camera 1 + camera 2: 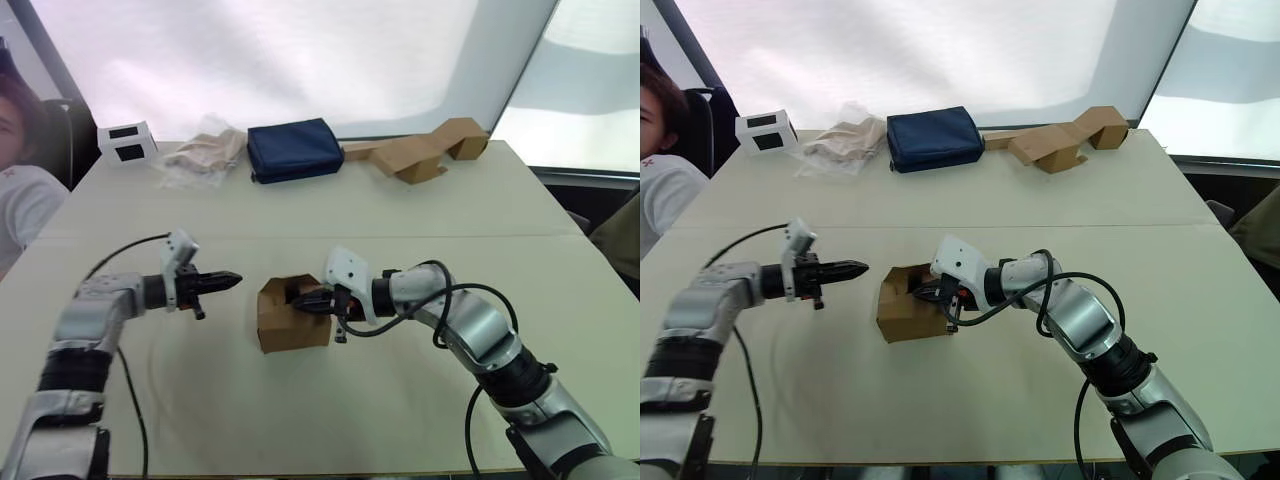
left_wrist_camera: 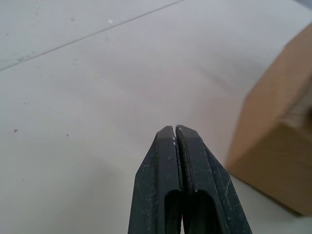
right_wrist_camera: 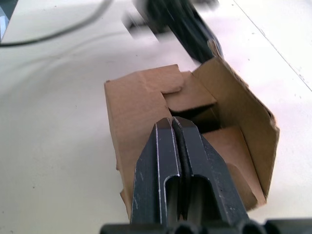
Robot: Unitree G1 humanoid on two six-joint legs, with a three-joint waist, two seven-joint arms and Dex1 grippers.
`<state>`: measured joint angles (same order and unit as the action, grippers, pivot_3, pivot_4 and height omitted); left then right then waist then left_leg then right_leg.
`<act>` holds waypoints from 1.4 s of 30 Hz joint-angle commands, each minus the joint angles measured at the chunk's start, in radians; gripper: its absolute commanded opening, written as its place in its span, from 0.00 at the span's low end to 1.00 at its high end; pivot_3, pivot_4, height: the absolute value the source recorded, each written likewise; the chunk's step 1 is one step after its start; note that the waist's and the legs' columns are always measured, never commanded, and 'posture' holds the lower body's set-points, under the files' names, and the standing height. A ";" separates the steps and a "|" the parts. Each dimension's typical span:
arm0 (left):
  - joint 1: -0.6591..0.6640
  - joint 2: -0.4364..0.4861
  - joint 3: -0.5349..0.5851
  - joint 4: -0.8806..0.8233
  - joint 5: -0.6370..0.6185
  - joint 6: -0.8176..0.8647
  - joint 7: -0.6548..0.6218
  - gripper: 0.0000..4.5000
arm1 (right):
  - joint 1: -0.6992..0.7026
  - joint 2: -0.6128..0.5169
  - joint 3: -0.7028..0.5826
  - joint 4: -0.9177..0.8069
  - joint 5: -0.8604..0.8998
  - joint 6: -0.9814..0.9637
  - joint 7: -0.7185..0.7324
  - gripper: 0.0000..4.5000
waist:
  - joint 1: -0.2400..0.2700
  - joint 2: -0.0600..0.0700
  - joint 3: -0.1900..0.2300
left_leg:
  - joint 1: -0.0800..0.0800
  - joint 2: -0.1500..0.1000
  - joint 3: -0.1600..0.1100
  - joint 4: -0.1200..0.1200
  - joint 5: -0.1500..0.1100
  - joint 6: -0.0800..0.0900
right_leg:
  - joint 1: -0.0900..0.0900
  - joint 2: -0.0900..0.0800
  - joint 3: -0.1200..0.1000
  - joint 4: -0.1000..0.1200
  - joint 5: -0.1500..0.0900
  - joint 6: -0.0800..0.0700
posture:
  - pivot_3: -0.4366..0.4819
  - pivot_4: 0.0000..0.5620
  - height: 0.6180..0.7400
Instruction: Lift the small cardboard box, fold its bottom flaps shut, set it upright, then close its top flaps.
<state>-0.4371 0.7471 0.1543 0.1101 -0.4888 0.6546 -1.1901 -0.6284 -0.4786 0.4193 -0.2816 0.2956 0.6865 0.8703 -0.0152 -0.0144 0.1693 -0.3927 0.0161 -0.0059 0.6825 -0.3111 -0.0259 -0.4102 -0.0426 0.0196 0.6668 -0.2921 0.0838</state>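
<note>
Your box point(image 1: 290, 318) sits on the surface point(image 1: 400, 400) with flaps unfolded; right tool point(image 1: 312, 301) pressed closed inside it, left tool point(image 1: 228, 281) closed, empty

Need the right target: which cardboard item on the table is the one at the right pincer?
The small cardboard box at mid-table, flaps open, with the right pincer at its opening. The zigzag cardboard pieces lie at the far edge.

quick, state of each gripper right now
Left gripper: closed, holding nothing, just off the small cardboard box.
Right gripper: closed, nothing between the fingers, tips at the box's open flaps.
</note>
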 commanded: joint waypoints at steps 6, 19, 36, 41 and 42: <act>0.169 0.031 0.090 -0.477 -0.280 0.293 0.124 0.01 | 0.002 0.038 -0.005 0.020 -0.022 -0.056 0.004 0.00 | -0.001 0.000 0.000 | 0.000 -0.002 0.000 0.000 0.000 0.000 | 0.001 -0.002 0.000 -0.001 0.000 0.000 | 0.48 0.27 1.00; 0.196 -0.025 -0.051 -0.479 -0.227 0.213 0.208 0.01 | 0.004 0.041 -0.025 0.002 -0.024 -0.048 0.001 0.00 | -0.003 0.000 0.000 | 0.001 -0.002 0.000 -0.001 0.000 0.000 | 0.001 -0.001 0.000 -0.001 0.000 0.000 | 0.48 0.27 1.00; 0.197 -0.030 -0.095 -0.448 -0.208 0.158 0.210 0.01 | -0.077 0.036 -0.142 0.052 -0.029 -0.039 -0.132 0.00 | -0.005 0.000 0.000 | 0.001 -0.001 0.000 -0.001 0.000 0.000 | 0.001 -0.001 0.000 -0.001 0.000 0.000 | 0.48 0.27 1.00; 0.202 -0.026 -0.095 -0.453 -0.211 0.158 0.209 0.01 | -0.097 0.046 -0.062 0.109 -0.107 -0.079 -0.116 0.00 | -0.003 0.000 0.000 | 0.000 -0.002 0.001 -0.001 0.000 0.000 | 0.000 -0.001 0.000 -0.001 0.000 0.000 | 0.48 0.27 1.00; 0.203 -0.026 -0.093 -0.455 -0.213 0.159 0.211 0.01 | -0.092 0.047 -0.055 0.104 -0.107 -0.082 -0.106 0.00 | -0.003 0.000 0.000 | 0.000 -0.002 0.001 -0.001 0.000 0.000 | 0.000 -0.001 0.000 -0.001 0.000 0.000 | 0.48 0.27 1.00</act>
<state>-0.2389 0.7149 0.0528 -0.3172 -0.6874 0.8190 -0.9797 -0.6953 -0.4391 0.3616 -0.1471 0.1975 0.6308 0.7494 -0.0178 -0.0142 0.1693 -0.3927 0.0145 -0.0051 0.6813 -0.3110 -0.0261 -0.4104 -0.0439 0.0195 0.6654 -0.2922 0.0837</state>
